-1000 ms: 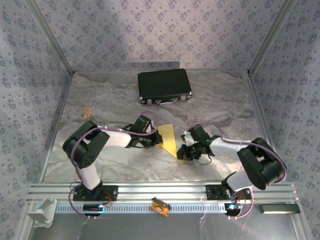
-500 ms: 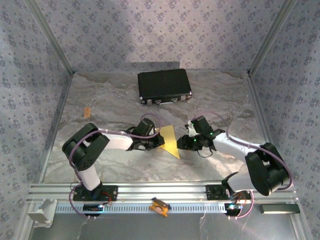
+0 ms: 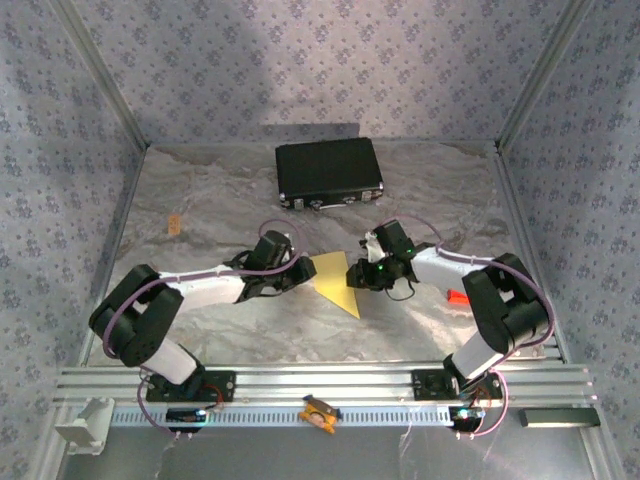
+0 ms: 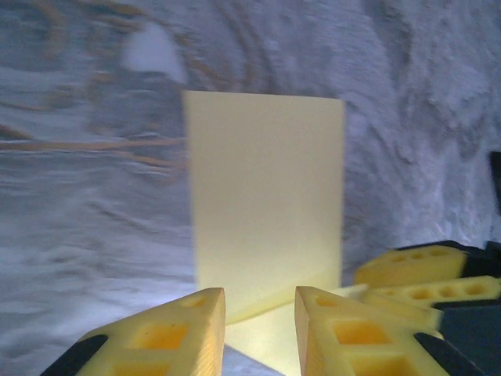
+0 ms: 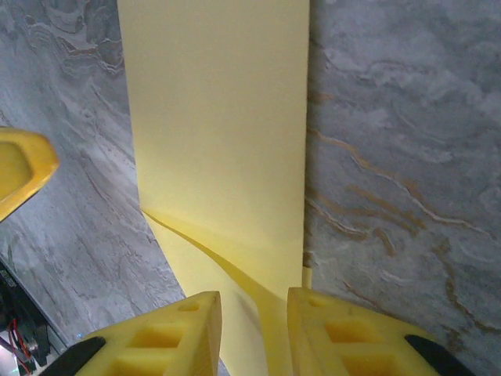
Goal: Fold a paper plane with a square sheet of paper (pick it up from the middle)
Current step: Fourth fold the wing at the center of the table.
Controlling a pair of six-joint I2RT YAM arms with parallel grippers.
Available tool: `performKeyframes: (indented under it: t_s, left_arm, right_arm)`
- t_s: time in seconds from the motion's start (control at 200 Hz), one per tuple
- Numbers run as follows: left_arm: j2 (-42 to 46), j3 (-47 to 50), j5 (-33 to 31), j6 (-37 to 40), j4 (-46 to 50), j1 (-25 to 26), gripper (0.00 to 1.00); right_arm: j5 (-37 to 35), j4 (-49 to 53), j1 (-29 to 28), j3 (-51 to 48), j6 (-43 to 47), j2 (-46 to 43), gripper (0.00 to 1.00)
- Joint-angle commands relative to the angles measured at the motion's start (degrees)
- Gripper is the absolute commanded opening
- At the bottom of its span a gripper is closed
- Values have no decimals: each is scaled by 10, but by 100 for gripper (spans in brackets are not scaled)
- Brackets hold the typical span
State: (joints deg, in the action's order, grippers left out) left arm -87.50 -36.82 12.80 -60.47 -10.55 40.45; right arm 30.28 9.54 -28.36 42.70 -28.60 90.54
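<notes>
The yellow sheet of paper lies folded on the marbled table, a wedge whose point faces the near edge. My left gripper stands at its left edge and my right gripper at its right edge. In the left wrist view the left gripper is open, the paper just ahead with one flap standing up. In the right wrist view the right gripper is open, and a raised crease of the paper runs into the gap between its jaws.
A black case lies at the back of the table. A small orange piece sits at the left and a red one at the right. An orange clip rests on the near rail.
Both grippers have shifted farther from the near edge, and the right one is still at the paper's right edge. The left jaws have opened. The paper has stayed in place.
</notes>
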Motion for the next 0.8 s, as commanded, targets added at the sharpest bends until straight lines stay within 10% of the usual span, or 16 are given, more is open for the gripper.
performKeyframes:
  t_s: [0.0,0.8]
  left_arm:
    - [9,10,29,16,-1,-18,31]
    - [-41,-21,111,7,-49,-43,57]
  right_arm:
    - [19,8,4,16,19,8,25]
    - [62,-14,32,-13,28,-25,9]
